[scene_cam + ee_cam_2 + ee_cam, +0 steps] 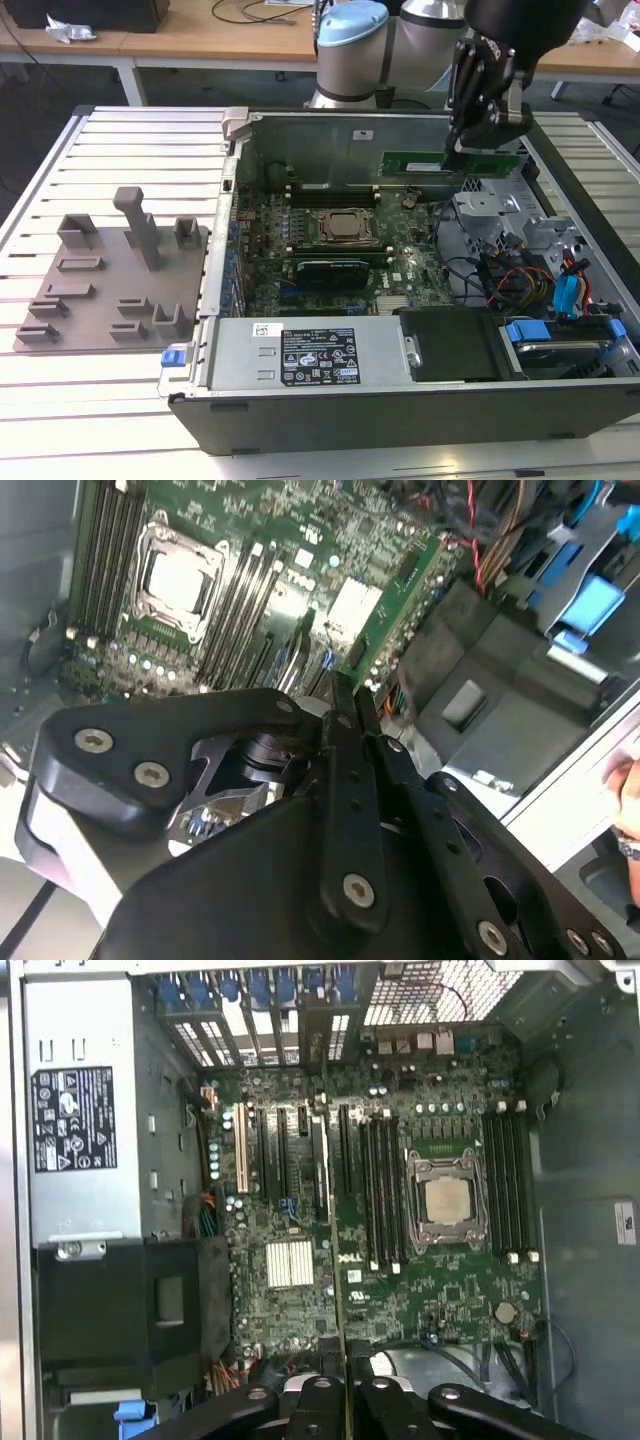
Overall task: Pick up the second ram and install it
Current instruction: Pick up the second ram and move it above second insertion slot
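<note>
The slatted metal table (130, 150) carries an open grey computer case (400, 410). There is free room above its large green motherboard (400, 272). Near the case's far edge, toward the exterior view's right, the black end effector (458, 150) grips the long green ram stick (410, 162), level above the board.

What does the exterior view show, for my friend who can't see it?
The robot's claw grips the second ram, a long green stick, over the far side of an open computer case. The green motherboard lies inside; a grey tray with blocks sits at the exterior view's left.
</note>
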`<state>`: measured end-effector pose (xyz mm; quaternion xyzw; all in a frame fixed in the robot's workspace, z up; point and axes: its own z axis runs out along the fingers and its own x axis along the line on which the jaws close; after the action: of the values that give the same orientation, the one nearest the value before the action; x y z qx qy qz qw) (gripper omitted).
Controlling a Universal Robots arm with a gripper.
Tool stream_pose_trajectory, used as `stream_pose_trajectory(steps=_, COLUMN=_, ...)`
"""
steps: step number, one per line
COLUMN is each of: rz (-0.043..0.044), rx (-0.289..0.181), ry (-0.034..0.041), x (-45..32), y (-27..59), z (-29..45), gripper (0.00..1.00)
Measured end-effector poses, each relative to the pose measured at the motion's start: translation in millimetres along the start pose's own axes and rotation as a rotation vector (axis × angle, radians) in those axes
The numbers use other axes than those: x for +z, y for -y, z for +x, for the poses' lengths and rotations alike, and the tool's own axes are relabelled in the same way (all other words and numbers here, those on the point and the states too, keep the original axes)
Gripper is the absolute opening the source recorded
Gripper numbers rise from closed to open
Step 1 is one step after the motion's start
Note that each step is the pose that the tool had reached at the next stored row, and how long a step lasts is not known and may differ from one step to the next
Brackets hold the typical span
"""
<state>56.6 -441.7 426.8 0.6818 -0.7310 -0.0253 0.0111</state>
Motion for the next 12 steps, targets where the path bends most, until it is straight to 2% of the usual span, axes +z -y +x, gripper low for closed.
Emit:
stream_pose_trajectory(steps=1, rz=-0.0011, rx=0.0, ry=0.0006, x=1.0, y=5.5, z=-3.2, gripper=0.14)
stream_pose_trajectory(steps=2, rz=-0.0017, rx=0.003, ry=0.0036, x=3.3, y=7.0, z=-4.7, gripper=0.14)
stream_pose_trajectory(steps=3, rz=-0.0019, rx=0.009, ry=0.0082, x=5.2, y=4.9, z=-5.1, gripper=0.14)
stream_pose_trajectory(steps=5, rz=-0.0019, rx=0.011, ry=0.0092, x=7.0, y=-1.3, z=-5.3, gripper=0.14)
stream_pose_trajectory(steps=8, rz=-0.002, rx=0.012, ry=0.0093, x=11.0, y=-15.1, z=-5.0, gripper=0.14)
stream_pose_trajectory(steps=10, rz=-0.002, rx=0.012, ry=0.0095, x=19.5, y=-24.7, z=-4.3, gripper=0.14)
stream_pose_trajectory(steps=12, rz=-0.002, rx=0.011, ry=0.0094, x=26.9, y=-26.0, z=-4.1, gripper=0.14)
